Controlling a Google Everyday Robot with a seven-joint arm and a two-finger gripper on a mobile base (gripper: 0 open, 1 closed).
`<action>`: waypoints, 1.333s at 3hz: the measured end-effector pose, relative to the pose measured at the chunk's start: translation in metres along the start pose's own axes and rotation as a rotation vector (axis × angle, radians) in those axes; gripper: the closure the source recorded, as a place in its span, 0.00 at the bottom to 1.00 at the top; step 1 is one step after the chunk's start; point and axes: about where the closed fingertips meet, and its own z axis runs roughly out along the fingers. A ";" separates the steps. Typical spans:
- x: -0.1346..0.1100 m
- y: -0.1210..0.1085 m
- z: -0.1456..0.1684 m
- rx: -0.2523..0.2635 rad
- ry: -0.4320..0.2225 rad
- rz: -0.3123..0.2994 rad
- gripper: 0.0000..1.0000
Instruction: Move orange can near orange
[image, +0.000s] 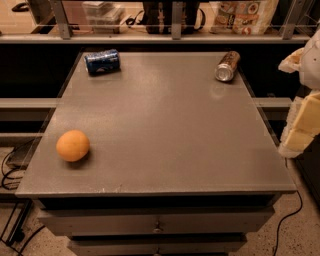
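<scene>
While the grey tabletop fills most of the single camera view, the orange can lies on its side at the far right corner, its silver top turned toward the camera and a faint reflection on the surface just in front of it. The orange sits near the left edge toward the front, well apart from that can, diagonally across the surface. A dark blue can lies on its side at the far left corner. The claw, pale and yellowish, hangs at the right edge of the view, off the side of the tabletop and touching nothing; whether it is spread or pressed together I cannot tell. Drawers show beneath the front edge.
</scene>
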 end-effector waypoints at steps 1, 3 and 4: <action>0.000 0.000 0.000 0.000 0.000 0.000 0.00; -0.013 -0.015 0.003 0.046 -0.107 0.033 0.00; -0.036 -0.037 0.017 0.098 -0.198 0.070 0.00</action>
